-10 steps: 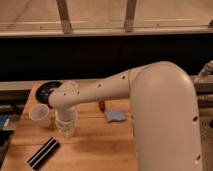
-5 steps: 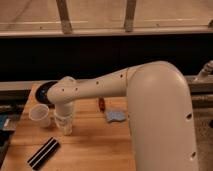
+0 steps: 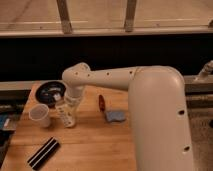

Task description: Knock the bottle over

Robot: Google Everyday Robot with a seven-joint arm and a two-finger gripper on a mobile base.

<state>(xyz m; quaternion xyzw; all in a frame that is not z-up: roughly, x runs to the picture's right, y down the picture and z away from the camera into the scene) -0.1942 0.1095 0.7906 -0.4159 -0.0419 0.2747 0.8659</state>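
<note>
My gripper [image 3: 67,116] hangs from the white arm's wrist [image 3: 76,80] and points down at the wooden table [image 3: 95,142], just right of the white paper cup [image 3: 40,115]. It is pale with small dark dots and leans a little to the left. I cannot make out the clear bottle as a separate thing; it is hidden by the gripper or merges with it. A small white bit [image 3: 57,96] shows just up and left of the gripper, over the dark dish.
A dark round dish [image 3: 48,91] lies at the table's back left. A small red-and-dark object [image 3: 101,103] and a blue cloth-like lump [image 3: 116,117] lie right of the gripper. A black bar [image 3: 44,152] lies near the front left. My arm's big white body fills the right.
The wrist has shifted to the right, so the gripper now leans instead of hanging straight. The cup and the other things have not moved.
</note>
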